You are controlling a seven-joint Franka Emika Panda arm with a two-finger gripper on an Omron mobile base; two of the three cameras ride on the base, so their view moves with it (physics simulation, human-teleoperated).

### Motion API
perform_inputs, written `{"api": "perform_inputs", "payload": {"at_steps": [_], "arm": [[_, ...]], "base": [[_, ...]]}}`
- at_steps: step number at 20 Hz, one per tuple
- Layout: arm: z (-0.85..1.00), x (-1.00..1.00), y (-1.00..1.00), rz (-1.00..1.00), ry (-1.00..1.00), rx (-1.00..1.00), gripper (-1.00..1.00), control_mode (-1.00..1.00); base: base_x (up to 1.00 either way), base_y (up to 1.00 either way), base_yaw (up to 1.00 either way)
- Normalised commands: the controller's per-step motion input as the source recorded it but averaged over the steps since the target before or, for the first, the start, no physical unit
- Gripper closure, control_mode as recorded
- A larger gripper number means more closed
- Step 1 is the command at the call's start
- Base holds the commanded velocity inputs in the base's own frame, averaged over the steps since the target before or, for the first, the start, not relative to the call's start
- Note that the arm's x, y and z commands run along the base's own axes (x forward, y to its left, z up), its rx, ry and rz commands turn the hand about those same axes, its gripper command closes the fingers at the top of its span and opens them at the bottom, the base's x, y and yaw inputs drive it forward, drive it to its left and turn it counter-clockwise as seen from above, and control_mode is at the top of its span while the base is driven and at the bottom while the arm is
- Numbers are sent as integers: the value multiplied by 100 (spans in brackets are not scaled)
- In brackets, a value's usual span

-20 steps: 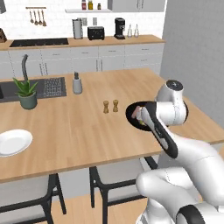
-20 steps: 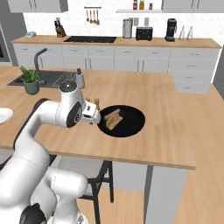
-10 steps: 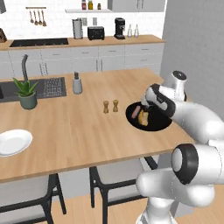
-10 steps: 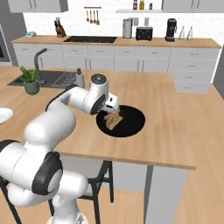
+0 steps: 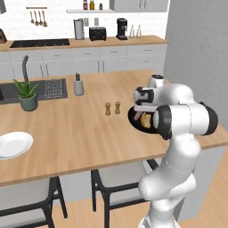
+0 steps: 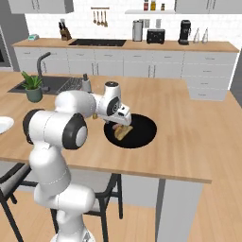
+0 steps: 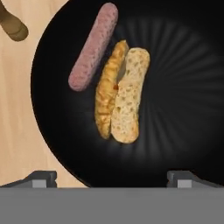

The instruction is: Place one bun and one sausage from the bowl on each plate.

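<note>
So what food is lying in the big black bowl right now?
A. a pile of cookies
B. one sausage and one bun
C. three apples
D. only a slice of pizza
B: the hand view shows a pink sausage lying beside a split bun inside the black bowl, with no other food in it.

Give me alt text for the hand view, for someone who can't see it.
Looking straight down into a black bowl holding a pinkish sausage and, beside it, a split bun. The open gripper hovers above, its two fingertips at the bottom edge, with wooden counter on the left.
</note>
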Motion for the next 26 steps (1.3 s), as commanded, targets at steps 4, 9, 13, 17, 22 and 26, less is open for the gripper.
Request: {"api": "perform_inputs", "payload": {"at_steps": [4,9,13,17,22,26], "arm": [[-54,59,-24,-1,11,1,-100,-100],[-54,57,-15,0,4,0,-100,-100],[-48,34,5,0,2,0,-100,-100],[-46,21,2,0,9,-2,-100,-100],[-46,2,0,0,6,0,-100,-100],[-41,-16,0,-1,1,0,100,-100]], "base": [[0,0,0],[0,0,0],[0,0,0],[0,0,0],[0,0,0],[0,0,0]]}}
